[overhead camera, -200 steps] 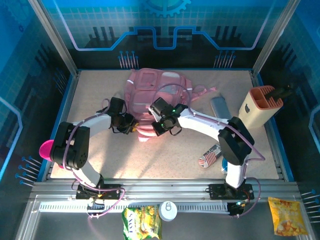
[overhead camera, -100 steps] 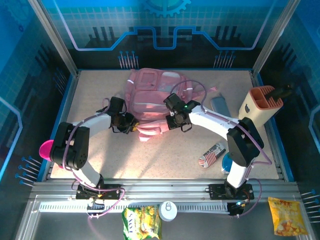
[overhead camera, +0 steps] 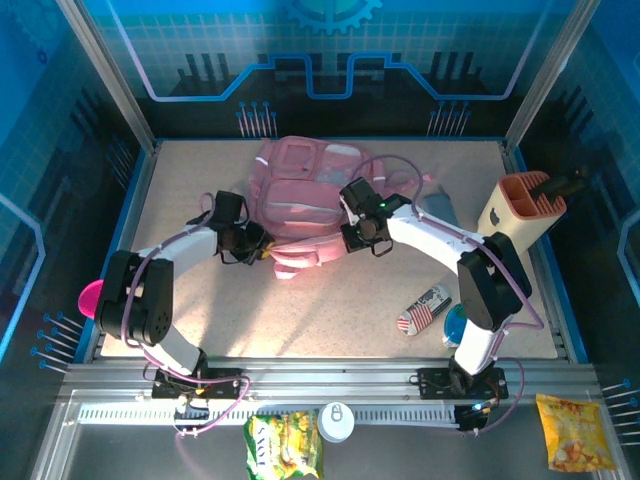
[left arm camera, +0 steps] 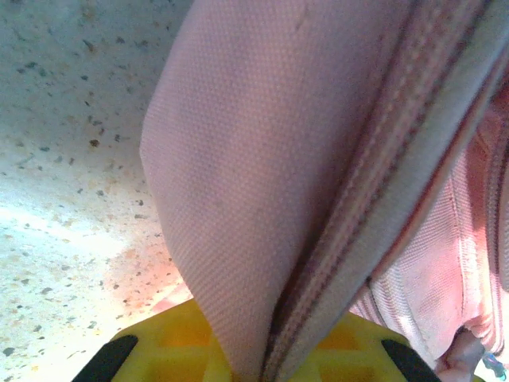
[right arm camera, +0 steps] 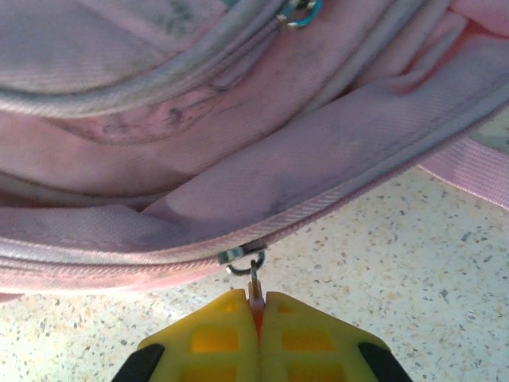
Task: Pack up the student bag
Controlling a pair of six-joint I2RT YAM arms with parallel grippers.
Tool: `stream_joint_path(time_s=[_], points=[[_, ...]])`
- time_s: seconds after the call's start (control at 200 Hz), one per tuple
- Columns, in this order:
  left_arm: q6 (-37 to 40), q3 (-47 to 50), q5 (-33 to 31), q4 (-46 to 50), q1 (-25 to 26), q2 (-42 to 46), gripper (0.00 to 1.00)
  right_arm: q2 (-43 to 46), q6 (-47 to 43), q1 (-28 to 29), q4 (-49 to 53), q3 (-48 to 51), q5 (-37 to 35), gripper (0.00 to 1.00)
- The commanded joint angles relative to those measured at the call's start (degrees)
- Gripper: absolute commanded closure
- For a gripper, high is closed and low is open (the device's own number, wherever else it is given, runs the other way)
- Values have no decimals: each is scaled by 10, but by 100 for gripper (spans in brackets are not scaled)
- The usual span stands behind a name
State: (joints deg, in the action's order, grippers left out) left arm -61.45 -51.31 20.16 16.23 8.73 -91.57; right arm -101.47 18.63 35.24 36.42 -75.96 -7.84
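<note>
Well, the desk [overhead camera: 200, 300] carries the pink bag [overhead camera: 300, 190], lying flat in the upper middle of the overhead frame, with both arms reaching in to its near edge. At centre left of that frame, the left pincer [left arm camera: 253, 362] is pinching a fold of the bag's fabric and zip tape, which runs straight down between its yellow jaws. Just right of centre, the right pincer [right arm camera: 256, 322] is pressed together on the small metal zip pull [right arm camera: 253, 274], at the bottom middle of its wrist view, where the bag's lower seam meets the desk.

It looks to me like the bag is being unzipped so things can go in. To do it well, I'd say the right arm should draw the pull along the line of the zip, not away from it, or the thin tab may slip out. The left one should hold its fold taut against that pull, so the soft bag doesn't slide or bunch up ahead of it.
</note>
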Motion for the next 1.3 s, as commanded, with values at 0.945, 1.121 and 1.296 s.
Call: stream_joint_path(time_s=[0.945, 1.121, 1.296], points=[[57, -23, -23, 38, -53, 34, 100, 4, -24, -91, 9, 6, -37, 100], [80, -19, -9, 57, -57, 46, 100, -68, -77, -137, -30, -52, -14, 100], [106, -14, 5, 77, -57, 49, 100, -120, -84, -165, -34, -101, -23, 97]])
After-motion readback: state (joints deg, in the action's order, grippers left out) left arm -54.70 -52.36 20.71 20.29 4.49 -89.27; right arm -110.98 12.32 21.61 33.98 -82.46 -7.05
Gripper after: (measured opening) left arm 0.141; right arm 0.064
